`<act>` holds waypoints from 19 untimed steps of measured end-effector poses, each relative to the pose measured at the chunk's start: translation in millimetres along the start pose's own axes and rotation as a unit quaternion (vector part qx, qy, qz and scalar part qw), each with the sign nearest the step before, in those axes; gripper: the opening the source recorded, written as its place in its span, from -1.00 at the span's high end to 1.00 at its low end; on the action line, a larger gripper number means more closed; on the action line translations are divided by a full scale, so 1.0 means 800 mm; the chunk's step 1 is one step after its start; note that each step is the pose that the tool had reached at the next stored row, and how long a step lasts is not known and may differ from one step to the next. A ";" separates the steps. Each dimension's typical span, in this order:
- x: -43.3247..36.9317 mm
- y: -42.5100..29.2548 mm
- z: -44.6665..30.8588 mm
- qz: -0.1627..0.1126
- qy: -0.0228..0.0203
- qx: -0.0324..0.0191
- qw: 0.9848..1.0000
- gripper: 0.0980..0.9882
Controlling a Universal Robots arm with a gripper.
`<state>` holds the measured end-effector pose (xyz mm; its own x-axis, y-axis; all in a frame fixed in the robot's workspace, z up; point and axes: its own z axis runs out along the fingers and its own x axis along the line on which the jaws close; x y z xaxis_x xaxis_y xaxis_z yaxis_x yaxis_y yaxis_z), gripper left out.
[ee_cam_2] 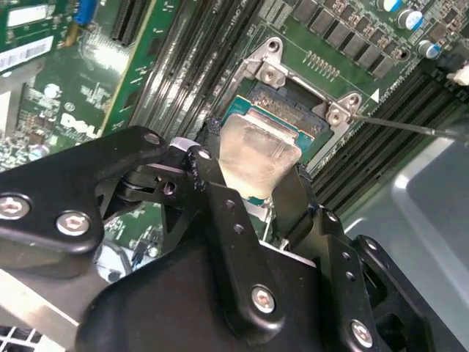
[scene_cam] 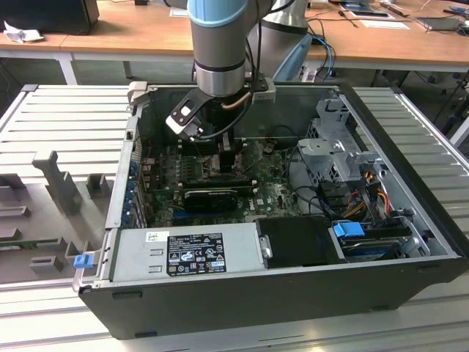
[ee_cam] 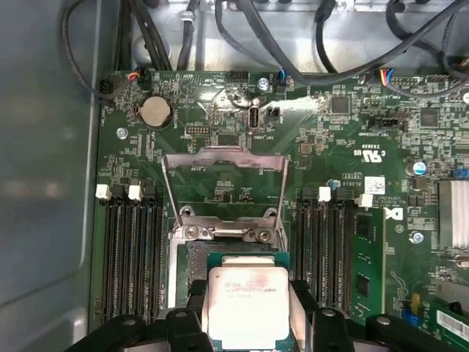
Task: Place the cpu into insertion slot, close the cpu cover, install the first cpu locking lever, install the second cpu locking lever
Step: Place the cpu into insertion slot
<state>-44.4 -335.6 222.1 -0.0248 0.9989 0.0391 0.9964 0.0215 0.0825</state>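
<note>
Second wrist view: hand (ee_cam_2: 254, 174) grips cpu (ee_cam_2: 258, 145) at insertion slot (ee_cam_2: 290, 107); slot part-hidden, contact unclr.

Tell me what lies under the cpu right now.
Under the cpu, gripped by the hand, a dark edge of the insertion slot shows in the first wrist view. Its centre is covered, so whether the chip is seated cannot be told.

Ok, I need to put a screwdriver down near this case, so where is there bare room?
The ribbed table on the exterior view's right of the computer case is bare. On the exterior view's left, grey fixtures take part of it. Inside is crowded: the gripper holds the cpu at the insertion slot, between memory slots, with cables by the drive cage.
</note>
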 end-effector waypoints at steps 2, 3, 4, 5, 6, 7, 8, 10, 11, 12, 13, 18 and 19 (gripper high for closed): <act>0.005 -0.0006 0.0046 0.000 0.000 0.000 1.000 0.04; 0.007 -0.0006 0.0056 0.000 0.000 0.000 1.000 0.04; 0.011 -0.0007 0.0072 0.000 0.000 0.000 1.000 0.04; 0.013 -0.0008 0.0084 0.000 0.000 0.000 1.000 0.04; 0.013 -0.0008 0.0098 0.002 0.000 0.000 1.000 0.04; 0.013 -0.0009 0.0119 0.005 0.000 0.000 1.000 0.04; 0.013 -0.0011 0.0132 0.007 -0.001 0.000 1.000 0.04; 0.013 -0.0014 0.0160 0.009 -0.001 0.000 1.000 0.04; 0.013 -0.0016 0.0169 0.009 -0.001 0.000 1.000 0.04; 0.013 -0.0018 0.0177 0.009 -0.001 0.000 1.000 0.04; 0.013 -0.0023 0.0186 0.010 -0.001 0.000 1.000 0.04; 0.012 -0.0036 0.0243 0.014 -0.002 -0.001 1.000 0.04; 0.012 -0.0038 0.0248 0.014 -0.002 0.000 1.000 0.04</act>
<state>-46.0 -324.9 202.5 0.0038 0.9993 0.0373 0.9966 -0.0069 0.0824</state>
